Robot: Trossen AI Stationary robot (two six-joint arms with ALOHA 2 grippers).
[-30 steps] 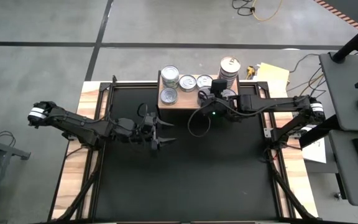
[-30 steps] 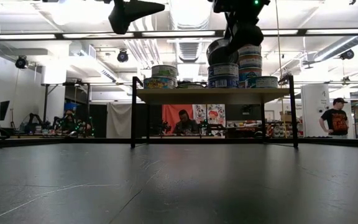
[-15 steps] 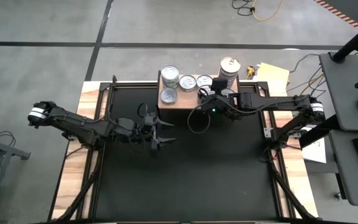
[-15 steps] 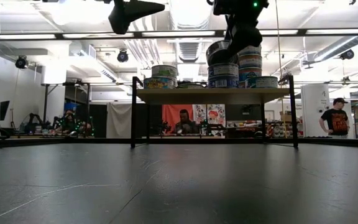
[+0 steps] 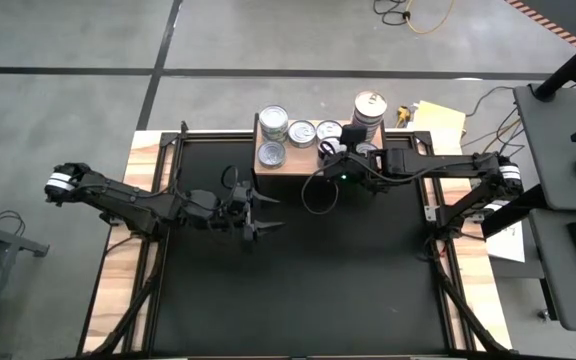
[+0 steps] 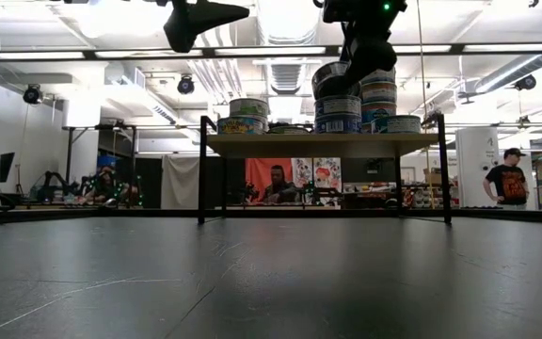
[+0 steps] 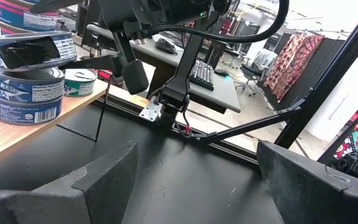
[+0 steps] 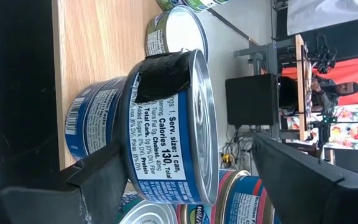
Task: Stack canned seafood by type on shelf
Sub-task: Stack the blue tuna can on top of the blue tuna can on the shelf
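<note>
Overhead, table-level and two wrist views, all sharing the shelf (image 5: 298,160).

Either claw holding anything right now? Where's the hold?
Nothing held. Right claw stands open around a tilted blue tin; left claw open, empty.

Since a second ago, the right end effector (image 5: 334,152) has stayed essentially in place, over the blue-labelled stack. Its fingers (image 8: 104,180) have been spread wider and now stand apart on either side of the top blue can (image 8: 169,130), which is left tilted on the can (image 8: 95,124) beneath it.
</note>
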